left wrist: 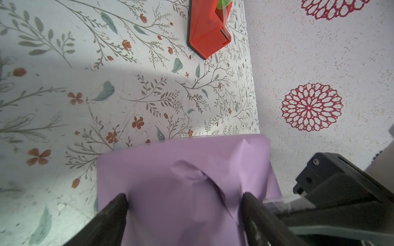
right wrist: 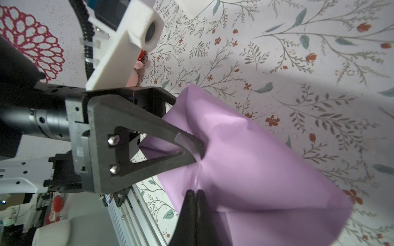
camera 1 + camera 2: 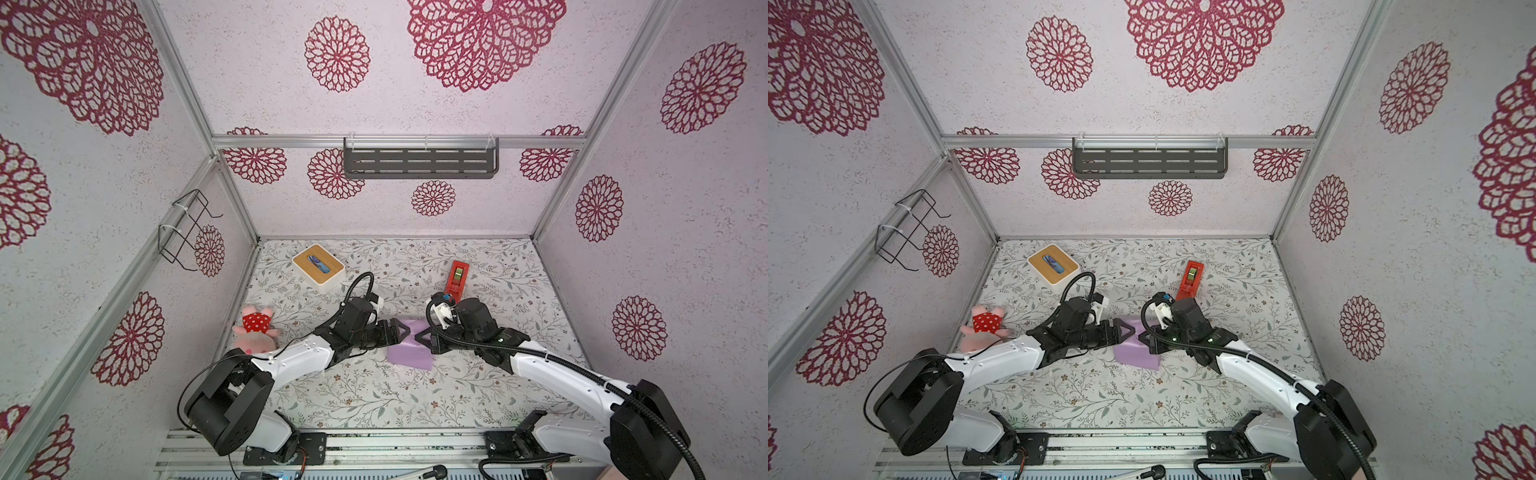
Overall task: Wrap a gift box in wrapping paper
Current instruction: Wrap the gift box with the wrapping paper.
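Creased matte lilac wrapping paper [image 2: 255,161] shrouds a boxy, probably cubic form; left gripper [image 1: 184,204] jaws straddle it wide, right gripper [image 2: 195,198] jaws closed at a fold.

Both arms reach in from the near edge and bend toward each other at mid-table, wrists level and low. The left gripper [image 3: 401,332] points right with its jaws spread wide, one finger [image 1: 110,215] on either side of the wrapping paper [image 3: 409,349]. The right gripper [image 3: 420,336] points left, facing it at close range, its jaws pressed together with the fingertips [image 2: 195,204] against the lilac sheet.
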You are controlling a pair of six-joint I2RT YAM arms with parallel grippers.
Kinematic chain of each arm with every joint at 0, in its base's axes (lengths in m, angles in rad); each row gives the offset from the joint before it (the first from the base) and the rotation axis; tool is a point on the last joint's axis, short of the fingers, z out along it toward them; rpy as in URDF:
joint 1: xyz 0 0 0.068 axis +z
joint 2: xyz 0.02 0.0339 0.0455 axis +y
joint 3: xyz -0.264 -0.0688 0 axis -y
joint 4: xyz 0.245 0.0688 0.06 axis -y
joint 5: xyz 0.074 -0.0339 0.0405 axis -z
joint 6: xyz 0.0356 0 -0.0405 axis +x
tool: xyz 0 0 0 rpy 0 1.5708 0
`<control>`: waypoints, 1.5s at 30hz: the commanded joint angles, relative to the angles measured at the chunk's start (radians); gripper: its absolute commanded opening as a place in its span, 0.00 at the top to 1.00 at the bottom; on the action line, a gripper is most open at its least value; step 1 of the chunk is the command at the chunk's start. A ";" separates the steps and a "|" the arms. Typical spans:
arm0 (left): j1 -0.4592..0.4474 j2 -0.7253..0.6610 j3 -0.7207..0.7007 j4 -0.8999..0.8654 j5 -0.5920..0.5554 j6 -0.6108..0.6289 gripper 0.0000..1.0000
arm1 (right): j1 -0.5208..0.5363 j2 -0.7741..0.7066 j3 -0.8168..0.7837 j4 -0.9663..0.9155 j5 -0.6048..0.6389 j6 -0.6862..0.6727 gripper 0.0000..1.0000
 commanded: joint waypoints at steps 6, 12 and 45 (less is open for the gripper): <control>-0.007 0.042 -0.035 -0.193 -0.053 0.026 0.15 | 0.012 -0.039 -0.059 -0.052 0.105 -0.211 1.00; -0.006 0.045 -0.034 -0.192 -0.049 0.024 0.15 | 0.015 -0.037 -0.111 -0.032 0.134 -0.284 0.99; -0.006 0.059 -0.032 -0.180 -0.024 0.021 0.17 | 0.078 -0.092 -0.172 0.130 0.230 -0.297 0.60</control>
